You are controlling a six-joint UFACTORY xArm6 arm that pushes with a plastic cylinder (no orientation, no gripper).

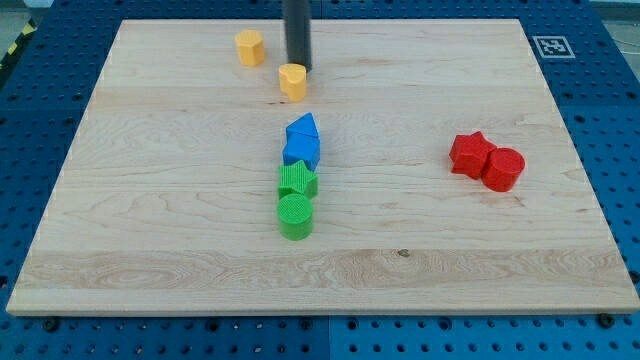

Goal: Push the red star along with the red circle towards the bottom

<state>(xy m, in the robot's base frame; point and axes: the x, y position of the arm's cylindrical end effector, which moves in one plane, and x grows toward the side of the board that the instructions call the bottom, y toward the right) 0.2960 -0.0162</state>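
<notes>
The red star lies at the view's right of the wooden board, touching the red circle at its lower right. My tip is at the view's top centre, right behind a yellow heart-shaped block and far to the upper left of the red pair.
A yellow hexagon block sits at the top left of my tip. In the middle, two blue blocks stand above a green star and a green circle, all in a column. A marker tag is at the board's top right corner.
</notes>
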